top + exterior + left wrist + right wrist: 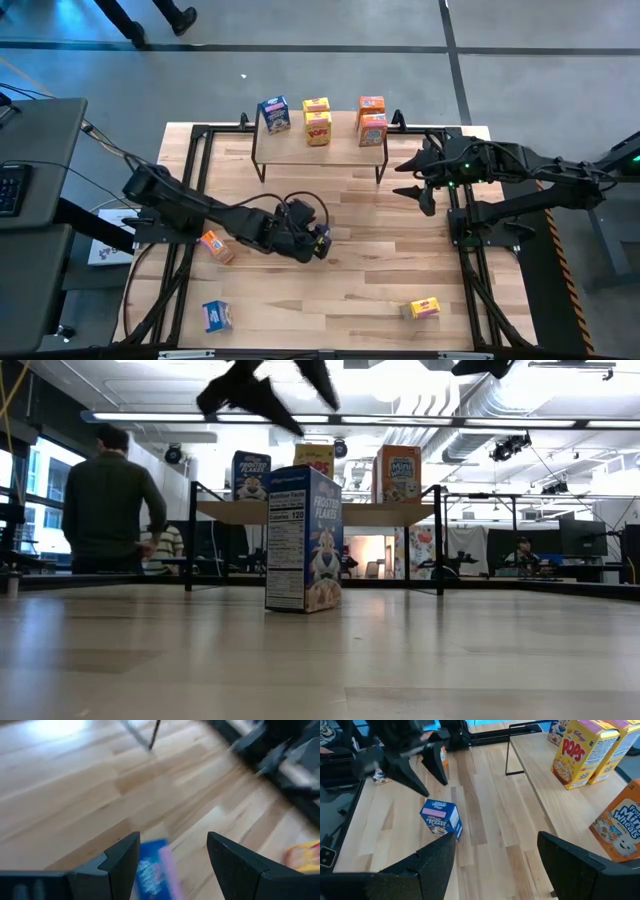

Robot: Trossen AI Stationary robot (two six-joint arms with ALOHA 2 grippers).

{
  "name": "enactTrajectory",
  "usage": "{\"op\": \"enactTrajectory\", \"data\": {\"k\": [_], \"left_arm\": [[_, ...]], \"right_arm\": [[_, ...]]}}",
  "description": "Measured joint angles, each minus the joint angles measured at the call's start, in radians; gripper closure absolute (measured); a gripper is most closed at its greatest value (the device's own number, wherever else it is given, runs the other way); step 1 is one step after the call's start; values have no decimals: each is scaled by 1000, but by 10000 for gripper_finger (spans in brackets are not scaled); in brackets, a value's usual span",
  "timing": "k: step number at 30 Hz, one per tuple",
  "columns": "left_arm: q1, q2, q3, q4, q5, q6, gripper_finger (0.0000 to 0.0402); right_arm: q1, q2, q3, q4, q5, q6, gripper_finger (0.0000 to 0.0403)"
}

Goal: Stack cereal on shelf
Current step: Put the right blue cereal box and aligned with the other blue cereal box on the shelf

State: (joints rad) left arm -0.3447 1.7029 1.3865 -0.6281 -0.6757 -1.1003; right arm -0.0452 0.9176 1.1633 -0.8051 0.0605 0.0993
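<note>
Here, left gripper [322,243] spread, hovering above upright blue cereal box [440,818], not touching.

Nine cereal boxes total: three blue cereal boxes [273,113], three yellow cereal boxes [318,128] and three orange cereal boxes [373,129], five of them on the one shelf [300,150] and four on the one wooden table [400,250], plus two dark robot arms [190,205].
</note>
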Motion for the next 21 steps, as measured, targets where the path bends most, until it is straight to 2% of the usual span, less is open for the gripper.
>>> {"op": "enactTrajectory", "data": {"k": [14, 21], "left_arm": [[-3, 43, -1, 6, 19, 32, 179], [-3, 58, -2, -2, 60, 31, 179]], "right_arm": [[0, 0, 0, 0, 0, 9, 128], [0, 0, 0, 0, 0, 7, 128]]}}
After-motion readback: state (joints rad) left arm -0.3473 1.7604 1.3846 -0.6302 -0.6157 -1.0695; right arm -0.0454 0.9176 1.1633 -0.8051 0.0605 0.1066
